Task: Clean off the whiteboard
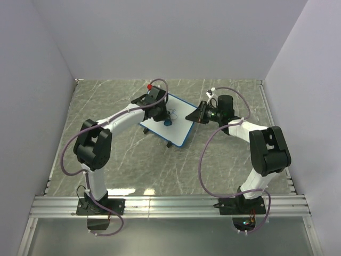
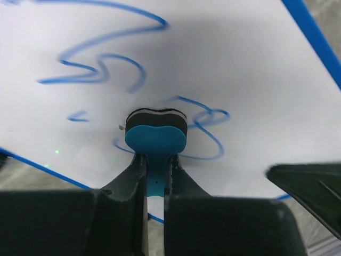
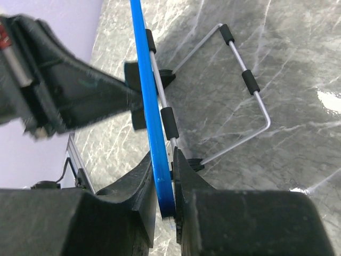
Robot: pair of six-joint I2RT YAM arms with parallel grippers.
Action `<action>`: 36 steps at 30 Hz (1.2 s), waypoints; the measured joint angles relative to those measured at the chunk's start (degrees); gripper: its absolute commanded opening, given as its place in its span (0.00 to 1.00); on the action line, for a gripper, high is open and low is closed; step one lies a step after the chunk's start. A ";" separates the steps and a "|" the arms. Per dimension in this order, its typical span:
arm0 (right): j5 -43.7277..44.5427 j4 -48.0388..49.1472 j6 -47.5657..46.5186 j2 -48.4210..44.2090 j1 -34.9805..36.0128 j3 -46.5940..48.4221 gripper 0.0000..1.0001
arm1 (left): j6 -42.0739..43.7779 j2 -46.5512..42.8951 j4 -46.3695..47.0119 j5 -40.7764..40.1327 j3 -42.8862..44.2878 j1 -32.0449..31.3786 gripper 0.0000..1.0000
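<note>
two arms meet at the board, which sits propped on a wire stand about midway between the left and right edges of the bench, somewhat nearer its far edge. left jaws: closed tight on the stem of a blue eraser, whose pad is pressed on the white face among blue scribble. right jaws: closed narrow on the board's blue frame, on the side facing the bench's right edge, one finger on each face. handling, as judged: the board looks thin, light and stiff, with a slick face. on its slim stand it would likely slide or tip under the eraser's push unless braced. the frame is the sensible place to hold, since a grip there leaves the writing uncovered and gives the jaws a rim to bite on. much scribble shows on the face, so the wiping appears far from done.
</note>
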 measured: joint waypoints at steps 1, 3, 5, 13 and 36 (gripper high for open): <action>0.04 -0.13 -0.02 0.00 -0.09 0.00 0.01 | -0.33 0.04 0.35 -0.04 0.07 -0.76 0.00; 0.11 -0.39 -0.07 0.04 -0.11 0.00 0.00 | -1.14 0.04 0.85 0.07 0.04 -2.27 0.00; 0.11 -0.63 -0.17 0.20 -0.20 0.07 0.00 | -1.73 0.00 1.60 0.46 -0.17 -3.43 0.00; -0.46 -2.14 -0.46 0.90 -0.46 1.31 0.00 | -2.86 -1.40 6.36 1.81 -3.67 -4.76 0.00; 0.02 -12.68 -3.21 2.56 0.46 9.40 0.00 | -3.13 -7.39 25.46 10.38 -23.10 8.00 0.00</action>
